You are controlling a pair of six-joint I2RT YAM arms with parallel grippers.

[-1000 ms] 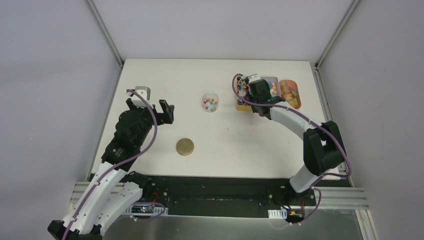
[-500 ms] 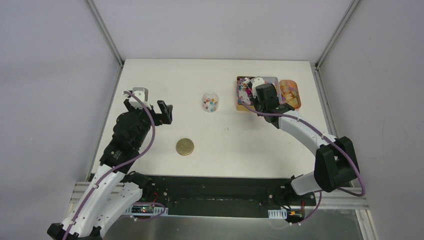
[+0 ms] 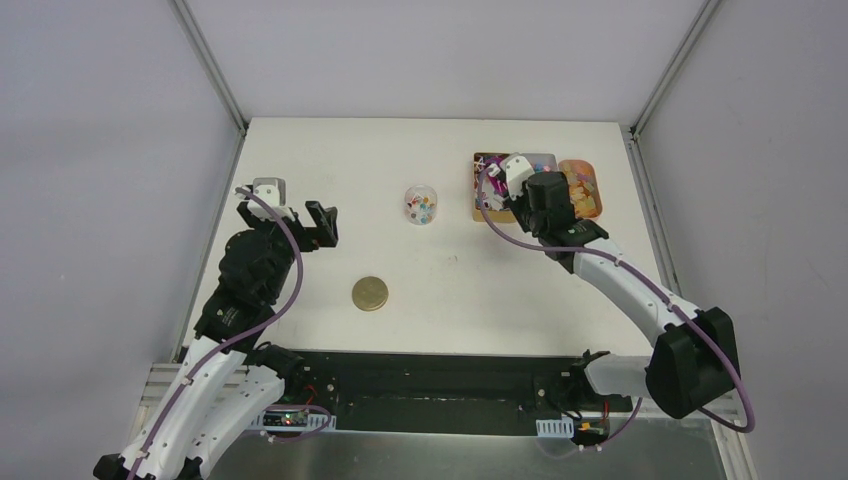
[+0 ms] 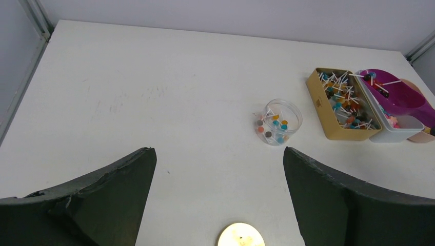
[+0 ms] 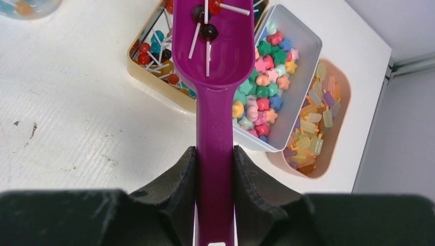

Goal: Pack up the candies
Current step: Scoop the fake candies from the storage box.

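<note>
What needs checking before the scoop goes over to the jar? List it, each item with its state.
1. Grip: right gripper shut on the handle of the scoop: ok.
2. Load: a few stick candies lie in the scoop's bowl: ok.
3. Jar: upright and uncovered, gold lid flat on the table, apart from it: ok.
4. Room in the jar: only partly filled: ok.
5. Left gripper: open, empty, away from the jar: ok.
6. Scoop held level: cannot tell.
</note>
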